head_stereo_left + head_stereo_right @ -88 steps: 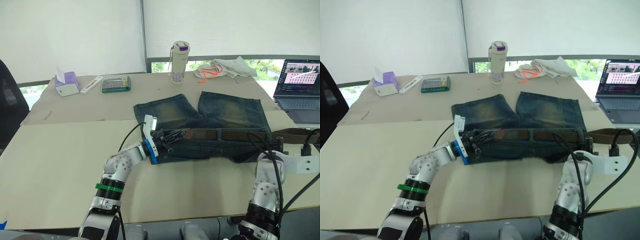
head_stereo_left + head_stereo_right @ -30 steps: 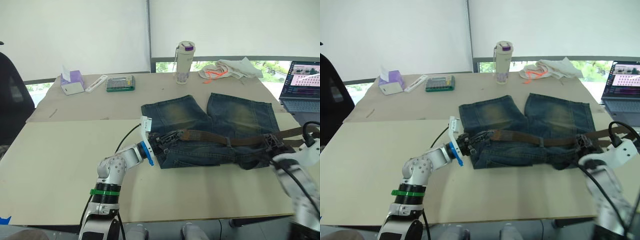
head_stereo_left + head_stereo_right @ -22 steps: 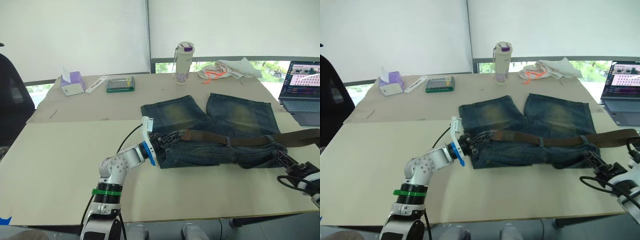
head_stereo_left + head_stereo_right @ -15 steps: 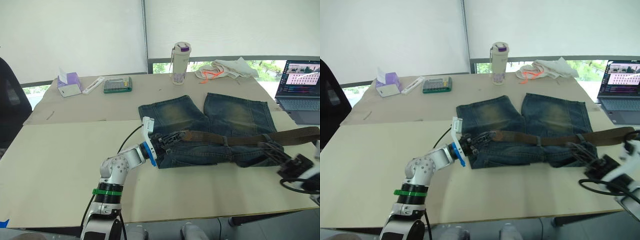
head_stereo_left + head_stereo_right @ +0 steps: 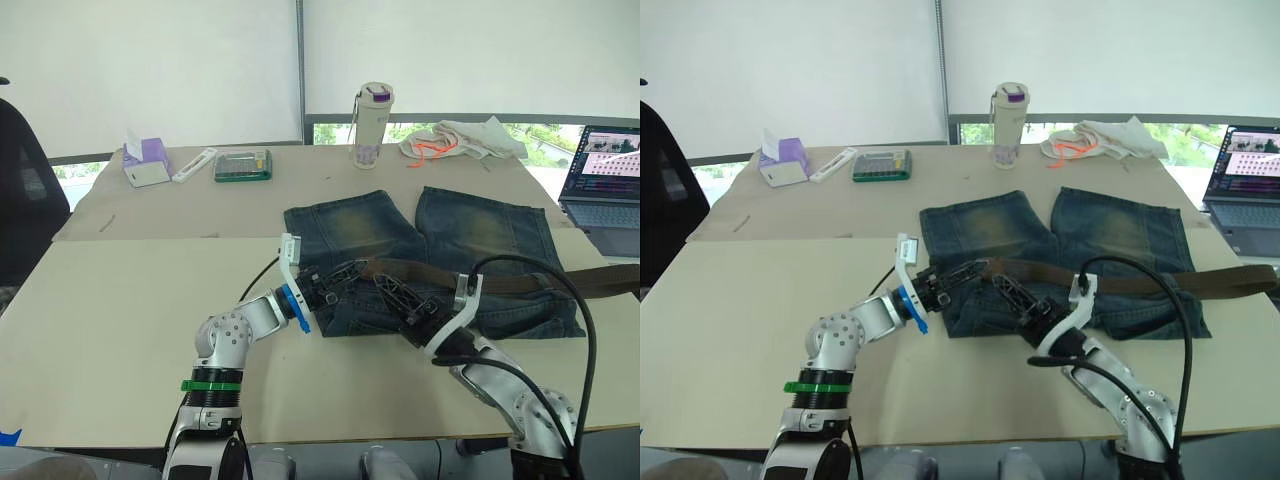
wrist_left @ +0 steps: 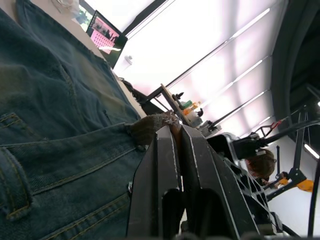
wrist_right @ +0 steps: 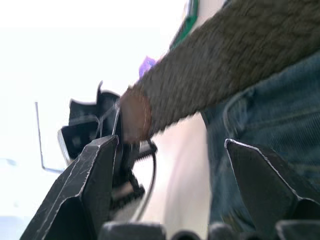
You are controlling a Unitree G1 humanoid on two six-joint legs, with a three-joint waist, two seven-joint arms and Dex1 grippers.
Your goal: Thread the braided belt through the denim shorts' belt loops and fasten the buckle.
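Dark blue denim shorts (image 5: 430, 250) flat on beige table (image 5: 120, 300), right of centre, waistband toward robot. Braided brown belt (image 5: 520, 283) lies along waistband — free end trails past shorts' right edge. Left gripper (image 5: 338, 277) at waistband's left end, pinched on belt end, apparently. Right gripper (image 5: 398, 297) just beside it, over waistband, fingers spread. Behind shorts: tall drink bottle (image 5: 368, 112), crumpled white cloth with orange cord (image 5: 455, 138). Far left: tissue box (image 5: 145, 162). Far right — open laptop (image 5: 605, 170).
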